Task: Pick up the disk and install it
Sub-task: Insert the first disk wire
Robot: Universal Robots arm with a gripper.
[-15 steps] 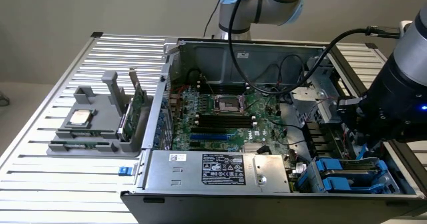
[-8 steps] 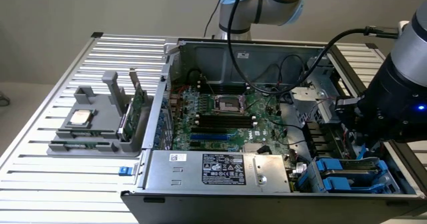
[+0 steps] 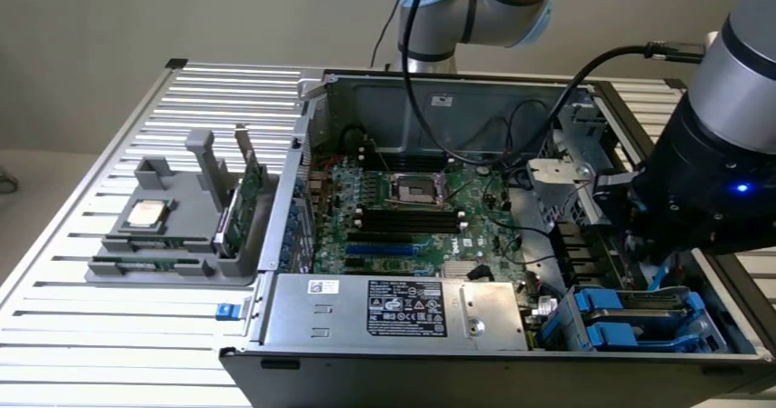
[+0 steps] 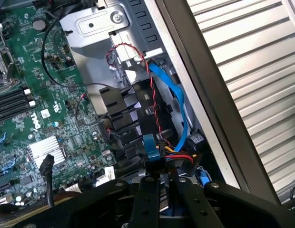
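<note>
The disk (image 3: 637, 322) sits low in the drive bay at the case's near corner, on the exterior view's right. Its blue carrier bracket frames a silver body. My arm's black wrist (image 3: 715, 181) hangs directly over it. In the wrist view my gripper (image 4: 164, 184) has its two black fingers close together, shut on the disk's thin edge. A blue tab of the carrier (image 4: 150, 149) sticks out just past the fingertips. The disk's label and flat faces are hidden.
A blue data cable (image 4: 172, 97) and red-black twisted wires (image 4: 154, 109) run through the bay beside the fingers. The motherboard (image 3: 419, 213) fills the case floor, with the power supply (image 3: 406, 308) in front. A grey fixture (image 3: 182, 235) on the slatted table holds a CPU chip (image 3: 148, 213) and a green card (image 3: 249, 199).
</note>
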